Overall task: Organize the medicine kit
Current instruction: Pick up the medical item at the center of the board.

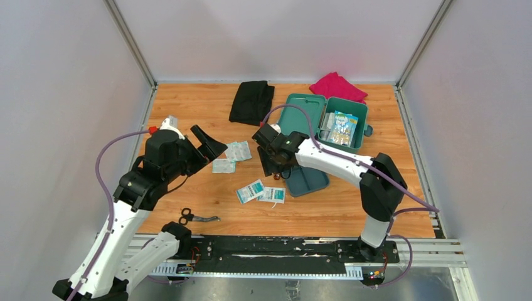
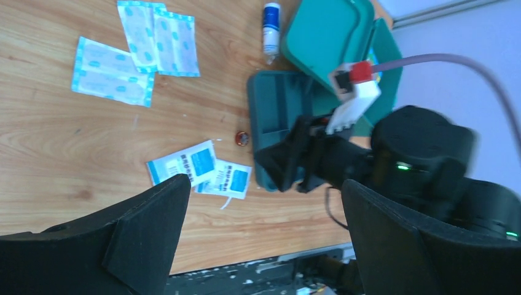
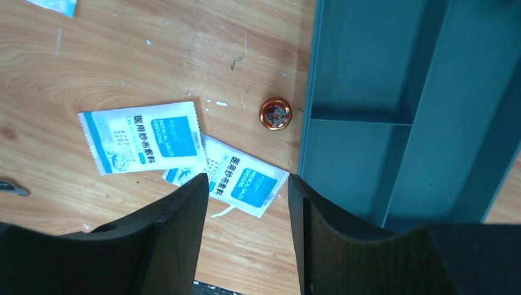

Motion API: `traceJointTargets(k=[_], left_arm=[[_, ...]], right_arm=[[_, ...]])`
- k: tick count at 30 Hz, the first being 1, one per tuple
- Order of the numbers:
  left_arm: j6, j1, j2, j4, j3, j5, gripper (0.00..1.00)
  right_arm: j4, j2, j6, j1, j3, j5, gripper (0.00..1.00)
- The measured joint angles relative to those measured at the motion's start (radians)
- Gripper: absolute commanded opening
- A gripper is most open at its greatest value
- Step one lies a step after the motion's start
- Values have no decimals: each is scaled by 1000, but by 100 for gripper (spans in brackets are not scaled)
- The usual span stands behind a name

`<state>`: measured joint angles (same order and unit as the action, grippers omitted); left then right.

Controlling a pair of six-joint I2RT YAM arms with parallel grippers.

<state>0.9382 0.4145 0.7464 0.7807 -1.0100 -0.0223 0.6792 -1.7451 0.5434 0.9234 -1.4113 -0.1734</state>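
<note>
The medicine kit (image 1: 351, 110), a teal box, stands open at the back right with its lid (image 1: 304, 113) folded out; packets lie inside it. Its flat three-compartment tray (image 1: 310, 180) (image 3: 393, 123) (image 2: 276, 114) lies on the table in front. My right gripper (image 1: 273, 158) (image 3: 247, 184) hangs open and empty above the tray's left edge, over a gauze packet (image 3: 242, 178) and close to a small round tin (image 3: 274, 114) (image 2: 242, 139). My left gripper (image 1: 207, 145) (image 2: 265, 184) is wide open and empty, raised over the table's left half.
Two gauze packets (image 1: 251, 190) (image 1: 273, 194) lie mid-table, and plasters (image 1: 237, 150) (image 2: 113, 74) further back. A small bottle (image 2: 271, 31) lies by the lid. Scissors (image 1: 197, 217) rest near the front edge. A black cloth (image 1: 252, 100) and a pink cloth (image 1: 337, 86) sit at the back.
</note>
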Motion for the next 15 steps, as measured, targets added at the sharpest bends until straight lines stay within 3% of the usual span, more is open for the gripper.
traceJointTargets(k=[8, 15], left_arm=[[112, 0, 67, 25, -103, -8, 100], [139, 0, 193, -8, -139, 5, 100]], right_arm=[[-10, -127, -4, 0, -18, 26, 52], [-31, -173, -13, -14, -18, 68, 40]])
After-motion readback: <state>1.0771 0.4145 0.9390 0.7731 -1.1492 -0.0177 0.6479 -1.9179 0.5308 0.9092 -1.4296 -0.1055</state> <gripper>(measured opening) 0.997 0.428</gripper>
